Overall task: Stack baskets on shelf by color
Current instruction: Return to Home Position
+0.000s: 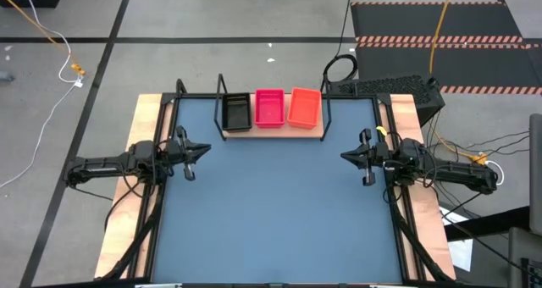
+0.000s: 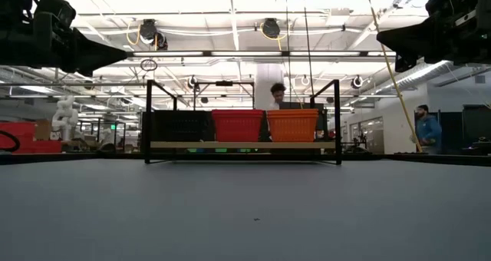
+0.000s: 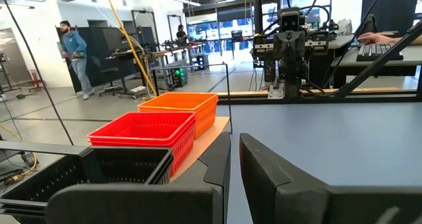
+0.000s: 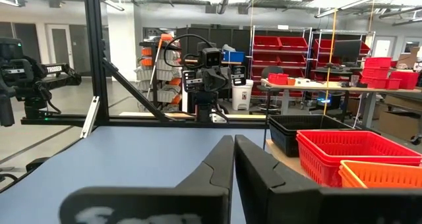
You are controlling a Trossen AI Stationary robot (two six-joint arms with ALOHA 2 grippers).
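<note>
**Both grippers empty, baskets sorted on shelf**

Left side of table (image 1: 279,220): left gripper (image 1: 203,150), raised off the surface, pointing inward. Fingers drawn together with only a thin slit showing in the left wrist view. Nothing held, nothing touched.

Right side, mirrored: right gripper (image 1: 345,157), also raised and pointing inward. Same thin slit between fingers in the right wrist view. Nothing held, nothing touched.

Well apart from both, at the far edge of the table: shelf (image 1: 254,134) with three piles side by side on the plank. From left to right in the high view: black baskets (image 1: 236,112), red baskets (image 1: 269,108), orange baskets (image 1: 305,107). Red and orange touching or nearly so. Black just beside red. Layered rims visible on red and orange in the left wrist view; exact count per pile not readable.

Open tabletop between the grippers and shelf.

Beyond the right edge: keyboard (image 1: 381,86) with a hand (image 3: 376,38) on it. Person (image 2: 278,92) seated behind the shelf in the low view, another person (image 2: 426,127) standing farther off in the room.
</note>
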